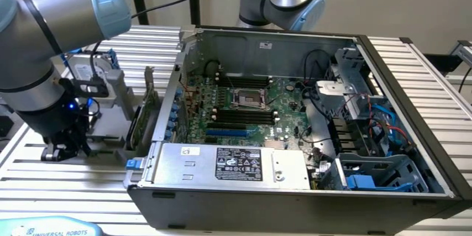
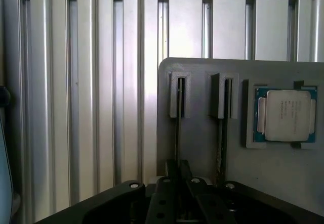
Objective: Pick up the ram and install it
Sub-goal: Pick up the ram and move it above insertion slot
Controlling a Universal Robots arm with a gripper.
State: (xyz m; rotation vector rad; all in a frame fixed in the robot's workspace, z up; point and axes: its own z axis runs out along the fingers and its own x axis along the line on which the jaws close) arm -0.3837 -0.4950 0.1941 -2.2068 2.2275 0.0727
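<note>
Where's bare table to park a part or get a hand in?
Free: slatted table on the exterior view's left, nearer the camera than the grey holder; also the strip on that view's right of the case. Crowded: the holder, where the claw is shut on the ram, and inside the case.

The jaws pinch the ram (image 2: 179, 133) (edge-on) in its holder (image 2: 200, 138), processor (image 2: 283, 114) beside
</note>
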